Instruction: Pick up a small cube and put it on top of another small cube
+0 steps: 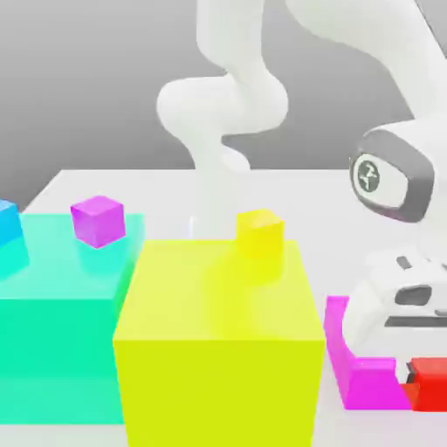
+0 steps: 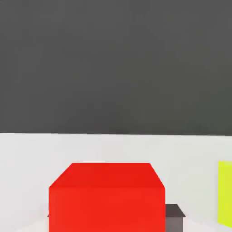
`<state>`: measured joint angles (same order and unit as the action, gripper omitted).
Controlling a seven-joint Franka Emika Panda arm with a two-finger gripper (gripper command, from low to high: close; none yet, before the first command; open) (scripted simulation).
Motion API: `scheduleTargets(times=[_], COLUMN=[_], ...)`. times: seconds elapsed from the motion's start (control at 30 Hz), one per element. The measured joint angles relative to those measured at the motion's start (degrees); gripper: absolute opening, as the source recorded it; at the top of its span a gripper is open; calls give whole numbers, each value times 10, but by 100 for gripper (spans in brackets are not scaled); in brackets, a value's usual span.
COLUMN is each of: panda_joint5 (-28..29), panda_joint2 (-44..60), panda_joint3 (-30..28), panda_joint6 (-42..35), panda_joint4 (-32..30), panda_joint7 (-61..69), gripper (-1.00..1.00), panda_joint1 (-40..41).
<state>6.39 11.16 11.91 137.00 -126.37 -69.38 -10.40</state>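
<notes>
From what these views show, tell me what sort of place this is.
Likely a simulated tabletop test scene: a plain white table, flat-colored blocks such as the big yellow block and teal block, and a featureless gray backdrop.

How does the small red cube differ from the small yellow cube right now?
Colour: the small red cube is bright red, the small yellow cube is yellow. Place: the red one sits low at the exterior view's right, beside the magenta block; the yellow one rests on top of the large yellow block. State: the gripper is down at the red cube; the yellow one stands free. Both look similar in size.
</notes>
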Motion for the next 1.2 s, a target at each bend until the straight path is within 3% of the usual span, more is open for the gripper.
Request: scheduleTargets(times=[0.4,0.77,0.93,0.97,1.2], panda_joint5=[-59,-77,-81,-81,-79], panda_joint2=[-252,-479,-475,-470,-471], panda_joint3=[-35,-97,-101,-100,-99], panda_joint6=[-122,-234,-158,-143,-144], panda_joint4=[-125,-240,-312,-322,-321], panda_joint7=[173,305,322,322,322], gripper=[-100,-100,-100,100,100], panda_joint1=[34,35,36,37,38])
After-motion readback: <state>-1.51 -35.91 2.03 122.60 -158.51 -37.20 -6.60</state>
